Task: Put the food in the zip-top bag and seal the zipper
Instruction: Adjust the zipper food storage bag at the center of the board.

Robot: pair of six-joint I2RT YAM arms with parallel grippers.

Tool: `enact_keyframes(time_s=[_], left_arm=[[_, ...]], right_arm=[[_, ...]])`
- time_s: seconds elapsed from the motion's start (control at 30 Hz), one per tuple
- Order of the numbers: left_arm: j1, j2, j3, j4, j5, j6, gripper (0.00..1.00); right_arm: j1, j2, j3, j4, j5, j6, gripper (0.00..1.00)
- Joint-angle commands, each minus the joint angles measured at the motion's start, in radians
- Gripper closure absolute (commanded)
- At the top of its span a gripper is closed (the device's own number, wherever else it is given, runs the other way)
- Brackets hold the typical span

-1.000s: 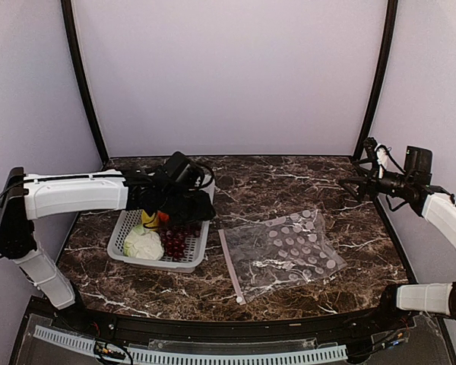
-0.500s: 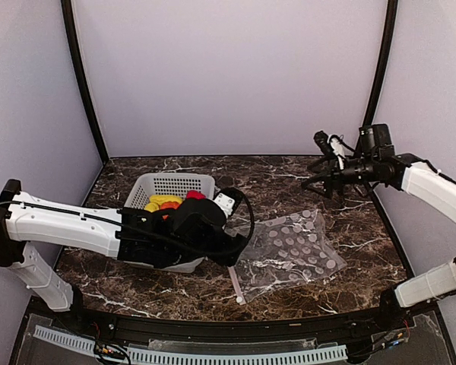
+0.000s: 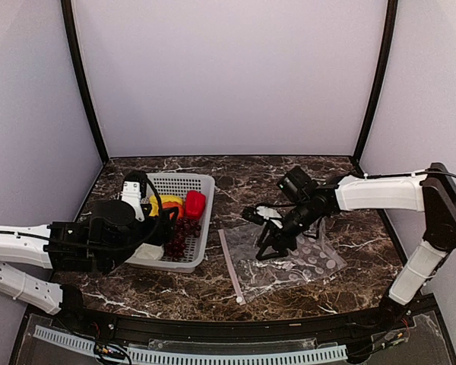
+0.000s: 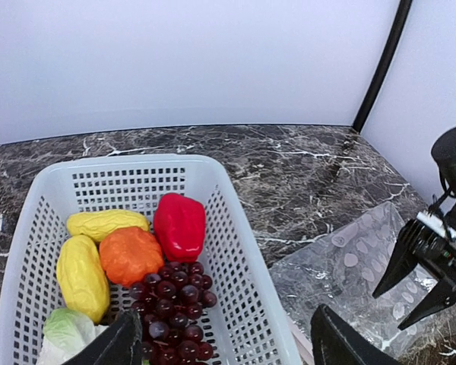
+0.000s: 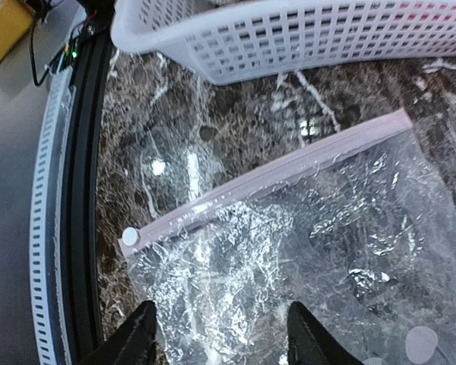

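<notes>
- My left end effector (image 4: 226,319) hangs at the near end of the white mesh basket (image 4: 220,179), fingers spread wide and holding nothing.
- All the food (image 3: 194,204) lies in that basket: purple grapes (image 4: 171,308), a red piece (image 4: 180,224), an orange piece (image 4: 131,255), two yellow pieces (image 4: 83,274) and the pale cabbage (image 4: 68,331) in the near corner.
- My right end effector (image 5: 216,323) is also spread open and empty over the zip-top bag (image 5: 327,251). Its tips do not touch the plastic.
- The bag lies flat on the marble table (image 3: 251,179), just right of the basket and not touching it.
- Its zipper (image 5: 273,175) runs along the edge facing the basket, with a small white slider (image 5: 129,236) at the near end.
- The basket's right wall stands between the food and the zipper.
</notes>
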Motion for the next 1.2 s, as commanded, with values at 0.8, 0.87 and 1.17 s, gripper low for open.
enact_keyframes(time_s=[0.8,0.87,1.17], left_arm=[[0.028,-0.142,-0.094,-0.107,-0.042,-0.078,0.24],[0.029,-0.145,-0.091,-0.111,-0.04,-0.075,0.23],[0.031,-0.13,-0.027,-0.206,-0.082,-0.06,0.23]], right_arm=[[-0.409,0.272,0.159,0.096,0.522,-0.163,0.59],[-0.418,0.266,0.177,0.094,0.517,-0.144,0.59],[-0.158,-0.004,0.157,-0.004,0.477,0.003,0.5]])
